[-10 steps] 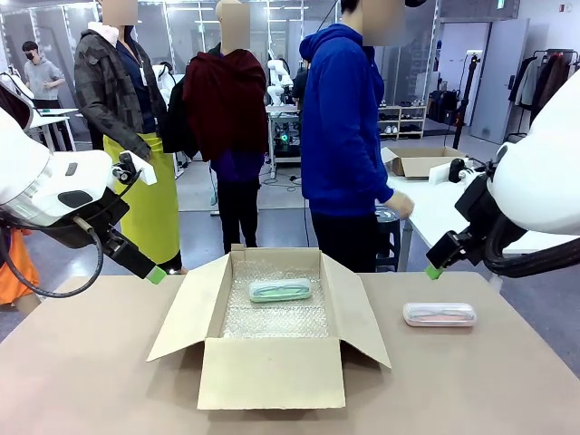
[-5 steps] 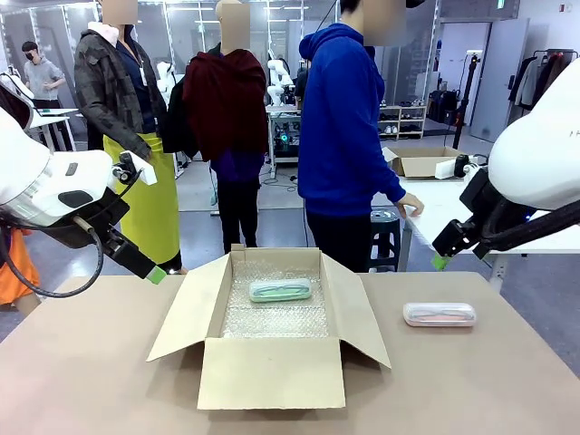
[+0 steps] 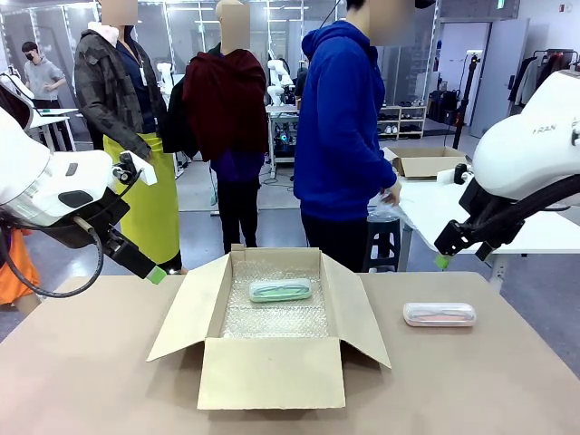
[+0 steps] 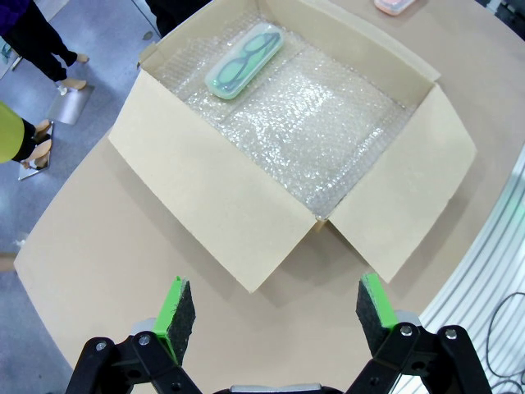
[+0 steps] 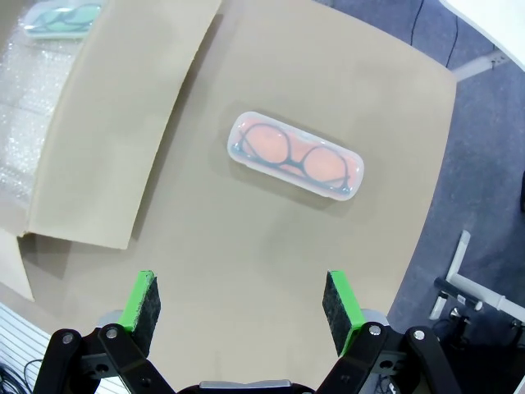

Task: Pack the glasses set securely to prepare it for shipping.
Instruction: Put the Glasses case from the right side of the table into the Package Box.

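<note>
Right arm position has changed since the earlier frames: its white body now reaches farther left into the front view. The right gripper (image 3: 441, 261) has sunk slightly and hangs above the far right part of the table (image 3: 82, 362). The person in blue (image 3: 340, 136) has turned further toward the white table (image 3: 535, 227) behind, with one hand (image 3: 391, 192) at its near edge. Left arm, box and both cases lie as before.

Right gripper: jaws spread wide, nothing between the green pads (image 5: 338, 300). In its wrist view it looks straight down on the pink-white case (image 3: 439, 314), well clear of it.

Left gripper (image 3: 156, 274): jaws likewise apart and empty, held above the table just beyond the box's left flap, touching nothing.

Cardboard box (image 3: 272, 372): stands at the middle of the table, all four flaps folded outward, floor lined with bubble wrap (image 4: 320, 131).

Mint green case (image 3: 280, 290): lies flat on the bubble wrap inside the box, against the far wall. Dark-rimmed glasses show through its lid.

Pink-white case: lies flat on the bare table to the right of the box, apart from the right flap, lid closed. Orange-tinted glasses are visible inside it.
</note>
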### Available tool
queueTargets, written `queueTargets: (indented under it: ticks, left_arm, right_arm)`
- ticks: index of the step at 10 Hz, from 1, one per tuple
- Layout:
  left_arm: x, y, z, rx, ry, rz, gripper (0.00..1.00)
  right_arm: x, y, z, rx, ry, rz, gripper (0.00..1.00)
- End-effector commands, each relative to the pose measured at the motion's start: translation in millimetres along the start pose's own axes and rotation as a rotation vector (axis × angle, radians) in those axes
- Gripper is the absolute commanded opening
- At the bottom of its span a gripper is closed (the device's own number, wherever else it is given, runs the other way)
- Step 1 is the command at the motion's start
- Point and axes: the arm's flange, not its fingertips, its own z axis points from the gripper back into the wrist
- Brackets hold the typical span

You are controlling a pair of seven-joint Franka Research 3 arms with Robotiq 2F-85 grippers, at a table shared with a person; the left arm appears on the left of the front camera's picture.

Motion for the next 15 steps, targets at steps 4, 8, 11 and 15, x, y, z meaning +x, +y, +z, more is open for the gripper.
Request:
queueTargets:
  ticks: [4, 8, 11, 15]
  left_arm:
    - [-0.6, 0.6, 0.4, -0.011, -0.007, -0.003, 1.0]
    - [-0.6, 0.6, 0.4, -0.011, -0.007, -0.003, 1.0]
    - [-0.6, 0.6, 0.4, -0.011, -0.007, -0.003, 1.0]
    - [-0.6, 0.6, 0.4, -0.011, -0.007, -0.003, 1.0]
  right_arm:
    - [42.2, -44.6, -46.3, 0.007, 0.074, 0.136, 1.0]
    - [52.0, -55.1, -68.9, 0.022, 0.1, 0.628, 1.0]
    - [55.8, -43.3, -77.8, 0.104, 0.149, 0.8, 1.0]
    - [51.4, -42.6, -78.3, 0.069, 0.129, 0.765, 1.0]
